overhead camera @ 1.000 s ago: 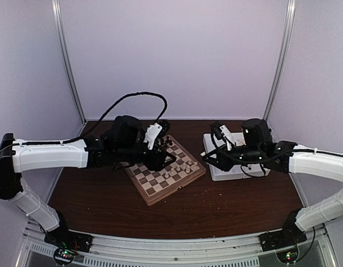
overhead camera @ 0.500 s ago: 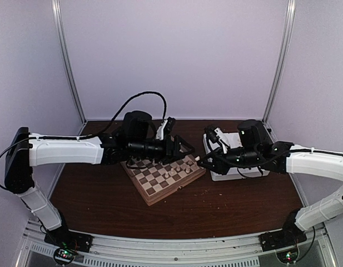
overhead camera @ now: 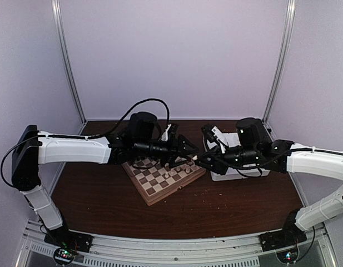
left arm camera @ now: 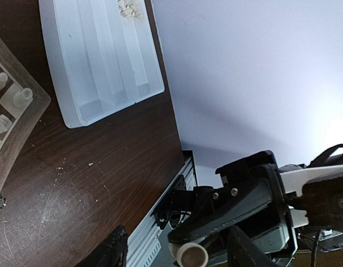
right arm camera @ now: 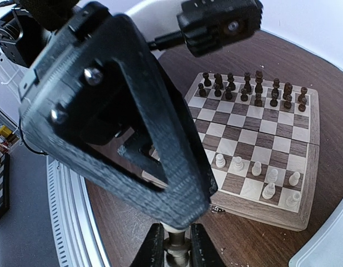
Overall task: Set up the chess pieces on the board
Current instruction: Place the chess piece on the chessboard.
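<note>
Blocking the board (right arm camera: 243, 119), the open left pincer (left arm camera: 179, 251) flanks the chess piece (left arm camera: 192, 256) the right pincer (right arm camera: 172, 247) grips.

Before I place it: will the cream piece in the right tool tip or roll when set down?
Probably light: the cream piece is dwarfed by the right tool. Its round flat base should stand, yet its narrow body may tip if nudged, then roll.

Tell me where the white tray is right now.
Top view: the white tray sits right of the chessboard, near its right corner, largely covered by the right arm.
</note>
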`<control>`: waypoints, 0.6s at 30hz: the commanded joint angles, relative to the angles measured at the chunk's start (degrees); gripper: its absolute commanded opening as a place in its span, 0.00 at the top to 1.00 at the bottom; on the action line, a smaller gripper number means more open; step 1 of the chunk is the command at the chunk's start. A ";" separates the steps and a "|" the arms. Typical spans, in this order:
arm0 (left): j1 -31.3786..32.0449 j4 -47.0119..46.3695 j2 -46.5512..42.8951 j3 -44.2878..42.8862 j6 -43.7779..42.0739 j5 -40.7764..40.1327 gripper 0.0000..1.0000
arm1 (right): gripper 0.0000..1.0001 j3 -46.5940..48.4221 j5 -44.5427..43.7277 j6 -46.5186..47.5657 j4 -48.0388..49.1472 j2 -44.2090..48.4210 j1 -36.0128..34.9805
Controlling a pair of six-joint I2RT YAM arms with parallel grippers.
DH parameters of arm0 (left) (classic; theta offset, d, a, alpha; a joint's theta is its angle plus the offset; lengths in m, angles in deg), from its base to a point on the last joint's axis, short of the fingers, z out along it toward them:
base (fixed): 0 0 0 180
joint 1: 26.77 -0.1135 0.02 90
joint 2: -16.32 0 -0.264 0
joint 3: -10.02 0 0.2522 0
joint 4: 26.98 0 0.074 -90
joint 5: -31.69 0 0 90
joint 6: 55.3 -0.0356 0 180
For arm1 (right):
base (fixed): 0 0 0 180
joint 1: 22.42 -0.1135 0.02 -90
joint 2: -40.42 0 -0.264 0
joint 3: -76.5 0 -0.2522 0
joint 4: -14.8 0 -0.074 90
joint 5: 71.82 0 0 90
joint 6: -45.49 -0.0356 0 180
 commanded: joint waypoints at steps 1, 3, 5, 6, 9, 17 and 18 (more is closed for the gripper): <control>0.05 -5.27 2.13 -1.72 3.88 3.54 0.40 | 0.86 2.11 -1.75 1.53 -0.71 -0.57 -0.61; 0.03 -6.07 2.46 -1.44 4.10 3.74 0.44 | 0.85 2.53 -1.70 1.79 -0.94 -1.09 -0.76; 0.10 -6.60 2.61 -1.22 4.23 4.03 0.50 | 0.85 2.75 -1.92 1.90 -1.05 -1.47 -0.87; 0.10 -6.84 2.61 -1.07 4.36 4.06 0.53 | 0.86 2.78 -2.13 1.95 -1.08 -1.65 -0.87; 0.09 -7.18 2.73 -0.69 4.68 3.97 0.59 | 0.86 2.95 -2.97 2.12 -1.27 -1.96 -0.96; 0.10 -7.78 2.88 -0.33 4.94 4.36 0.81 | 0.86 2.37 -5.56 2.09 -0.57 -2.32 -0.96; 0.08 -7.90 2.95 -0.25 5.03 4.37 0.86 | 0.85 2.27 -5.78 1.96 -0.36 -2.25 -0.96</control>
